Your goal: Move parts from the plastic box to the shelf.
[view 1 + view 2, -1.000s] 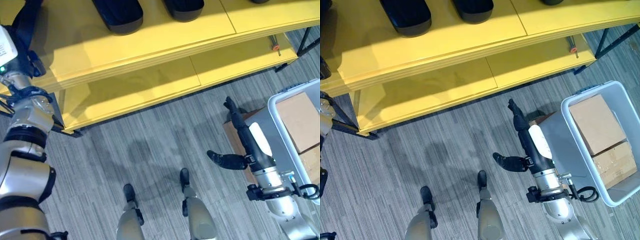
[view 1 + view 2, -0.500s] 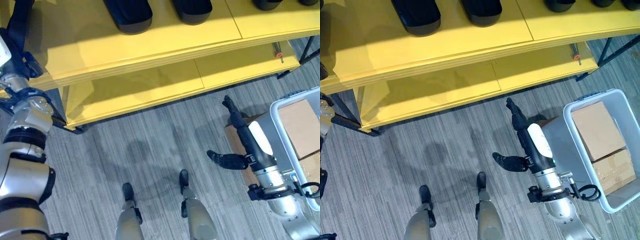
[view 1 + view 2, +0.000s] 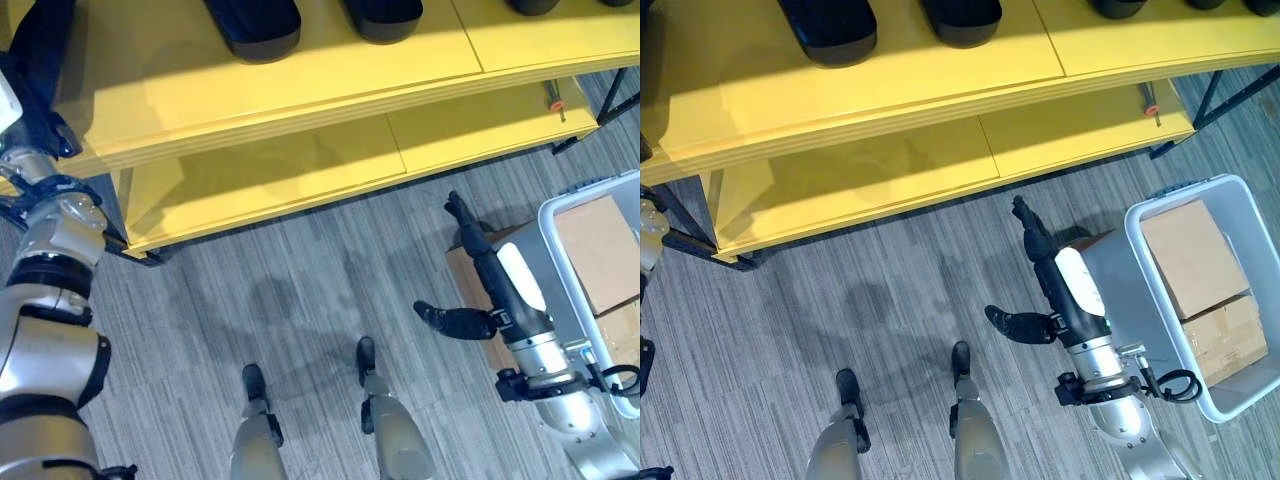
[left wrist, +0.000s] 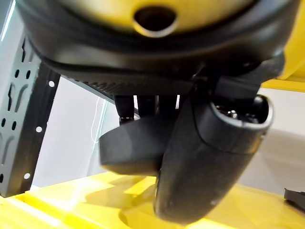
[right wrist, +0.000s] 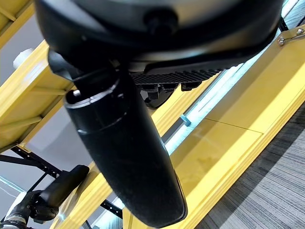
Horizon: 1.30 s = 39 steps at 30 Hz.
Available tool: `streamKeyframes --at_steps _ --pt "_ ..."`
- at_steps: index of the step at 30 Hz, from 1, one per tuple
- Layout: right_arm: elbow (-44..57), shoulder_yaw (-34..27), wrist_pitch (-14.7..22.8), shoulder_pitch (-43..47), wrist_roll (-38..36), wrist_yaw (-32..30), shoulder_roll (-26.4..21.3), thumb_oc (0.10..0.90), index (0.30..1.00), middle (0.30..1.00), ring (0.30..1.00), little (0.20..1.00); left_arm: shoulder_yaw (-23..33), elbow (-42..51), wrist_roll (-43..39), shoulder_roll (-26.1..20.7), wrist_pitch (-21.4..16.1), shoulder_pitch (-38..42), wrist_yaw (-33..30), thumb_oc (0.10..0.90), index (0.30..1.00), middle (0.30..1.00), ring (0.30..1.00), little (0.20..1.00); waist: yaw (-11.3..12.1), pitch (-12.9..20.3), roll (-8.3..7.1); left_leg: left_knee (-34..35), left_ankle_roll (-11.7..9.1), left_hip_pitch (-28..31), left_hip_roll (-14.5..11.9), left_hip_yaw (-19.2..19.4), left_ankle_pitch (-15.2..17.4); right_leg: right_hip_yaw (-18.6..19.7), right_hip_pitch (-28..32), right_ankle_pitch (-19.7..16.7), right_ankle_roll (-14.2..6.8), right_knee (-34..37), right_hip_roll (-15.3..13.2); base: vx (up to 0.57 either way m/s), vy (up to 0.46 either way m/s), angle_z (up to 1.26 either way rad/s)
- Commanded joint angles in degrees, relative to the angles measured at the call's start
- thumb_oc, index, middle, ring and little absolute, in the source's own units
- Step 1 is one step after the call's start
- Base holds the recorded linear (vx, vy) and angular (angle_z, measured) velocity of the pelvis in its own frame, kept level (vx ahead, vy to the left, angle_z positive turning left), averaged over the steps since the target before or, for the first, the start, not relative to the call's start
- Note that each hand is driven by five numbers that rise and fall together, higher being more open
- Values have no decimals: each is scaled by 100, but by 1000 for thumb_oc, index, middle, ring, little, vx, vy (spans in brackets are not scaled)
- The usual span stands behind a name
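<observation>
A: Where are the parts?

B: Dark parts (image 3: pixel 827 30) lie along the top board of the yellow shelf (image 3: pixel 890 90), cut off by the picture's upper edge, so their full shape can't be made out. More sit further along the same board, mostly out of frame.

A: And the box?

B: The plastic box (image 3: pixel 1140 290) stands on the floor (image 3: pixel 890 290) off the shelf's right end. Two cardboard cartons (image 3: pixel 1193 257) fill what shows of it; whether any parts lie under them can't be told. Its far right side runs out of the left eye view.

A: Right hand?

B: The right hand (image 3: pixel 1055 285) hangs over the floor just beside the box's left wall, fingers straight and relaxed toward the shelf, thumb (image 3: pixel 1015 324) spread out to the side. It grasps nothing.

A: Left hand?

B: The left hand (image 4: pixel 190 157) is up at the shelf's left end, by a perforated grey upright (image 4: pixel 24 119). In its wrist view a dark part (image 4: pixel 128 152) sits just past the thumb, over yellow board. The fingers are largely hidden behind that bulk, but they grip it.

A: Room to move?

B: Open carpet lies between the shelf's front edge and the box. A small red-tipped tool (image 3: pixel 1151 103) lies near the lower board's right front corner.
</observation>
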<state>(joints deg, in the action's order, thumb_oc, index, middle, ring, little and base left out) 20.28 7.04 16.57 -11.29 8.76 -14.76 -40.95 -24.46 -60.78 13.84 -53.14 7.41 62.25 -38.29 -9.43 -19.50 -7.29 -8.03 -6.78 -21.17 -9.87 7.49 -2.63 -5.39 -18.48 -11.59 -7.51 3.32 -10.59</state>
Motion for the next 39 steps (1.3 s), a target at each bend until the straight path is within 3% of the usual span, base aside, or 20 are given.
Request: streamKeyframes --at_steps 1,5,10,12,39 --pt "512 -531 526 77 -283 -190 -180 900 1000 1000 1000 1000 110 84 175 -672 -184 533 -421 900 1000 1000 1000 1000 9 481 -99 -754 144 -343 -93 -89 279 -273 895 373 -564 -150 -661 0 0 0" --pt "504 -529 551 72 -331 -152 -185 900 1000 1000 1000 1000 -85 309 538 -805 -152 478 -424 900 1000 1000 1000 1000 15 489 -70 -762 140 -344 -95 -98 277 -283 909 380 -563 -156 -659 0 0 0" --pt "409 -556 601 167 -484 -23 -158 900 1000 1000 1000 1000 -647 1140 1713 -1147 -202 186 -144 900 1000 1000 1000 1000 85 506 21 -706 141 -263 -89 -125 269 -296 967 440 -555 -198 -652 0 0 0" --pt "334 -531 599 235 -524 5 -145 900 1000 1000 1000 1000 -776 1050 1926 -1165 -207 121 47 900 1000 1000 1000 1000 94 522 42 -696 151 -218 -80 -138 270 -306 1002 454 -545 -219 -654 0 0 0" --pt "216 -648 390 200 -366 83 41 900 1000 1000 1000 1000 -1259 924 1952 -675 -451 633 499 900 1000 1000 1000 1000 -51 773 147 -566 165 17 -36 -69 279 -279 1186 392 -574 -72 -681 2 0 0"
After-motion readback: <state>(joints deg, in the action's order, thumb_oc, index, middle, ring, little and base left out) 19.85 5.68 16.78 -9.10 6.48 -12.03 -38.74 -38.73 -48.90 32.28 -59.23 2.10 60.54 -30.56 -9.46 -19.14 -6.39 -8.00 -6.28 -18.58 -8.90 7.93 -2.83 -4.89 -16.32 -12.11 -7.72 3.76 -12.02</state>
